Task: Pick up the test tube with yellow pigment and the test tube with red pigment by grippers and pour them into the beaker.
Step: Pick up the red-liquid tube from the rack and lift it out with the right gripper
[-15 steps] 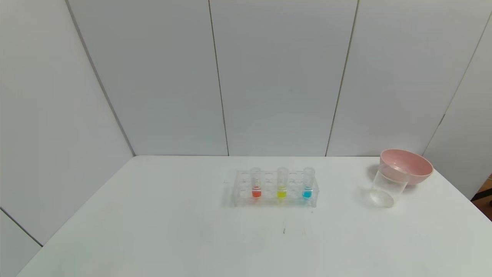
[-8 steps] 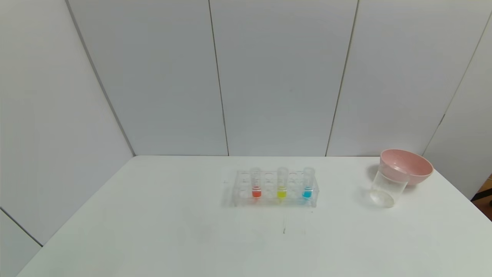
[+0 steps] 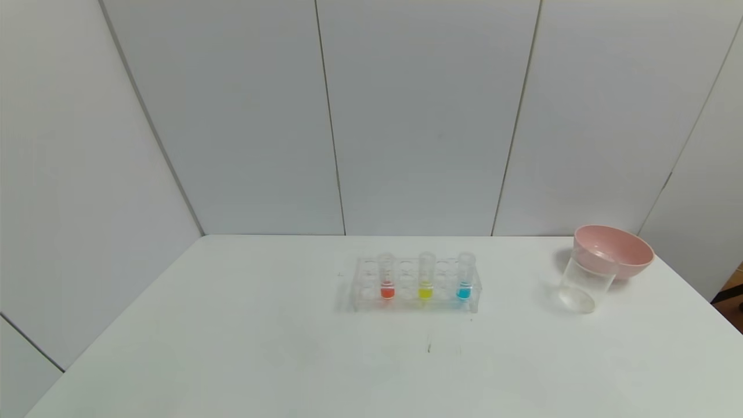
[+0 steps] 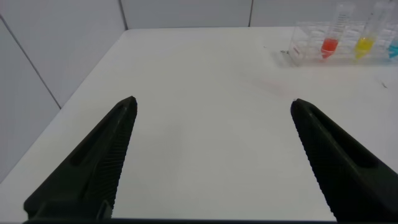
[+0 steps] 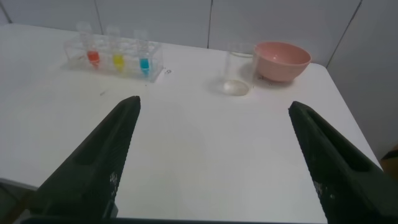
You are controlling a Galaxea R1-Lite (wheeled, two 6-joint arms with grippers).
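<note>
Pale grey wall panels are backing a white counter (image 3: 232,348) with both grippers hanging back off its near edge.
Both jaws are standing spread wide, grasping nothing: left gripper (image 4: 211,155), right gripper (image 5: 214,162). Upright in a clear many-holed rack (image 3: 415,284) toward the far edge are sitting the red-pigment test tube (image 3: 386,277) and yellow-pigment test tube (image 3: 426,277), ahead of both; the clear tapered beaker (image 3: 583,284) is standing near the far right corner, touching a pink bowl (image 3: 618,249).

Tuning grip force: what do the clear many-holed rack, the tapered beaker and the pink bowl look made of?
Clear many-holed rack: transparent, glossy, flat-walled, likely acrylic.
Clear tapered beaker: see-through, thin-walled, plastic or glass, can't tell.
Pink bowl: opaque, matte, probably plastic.
</note>
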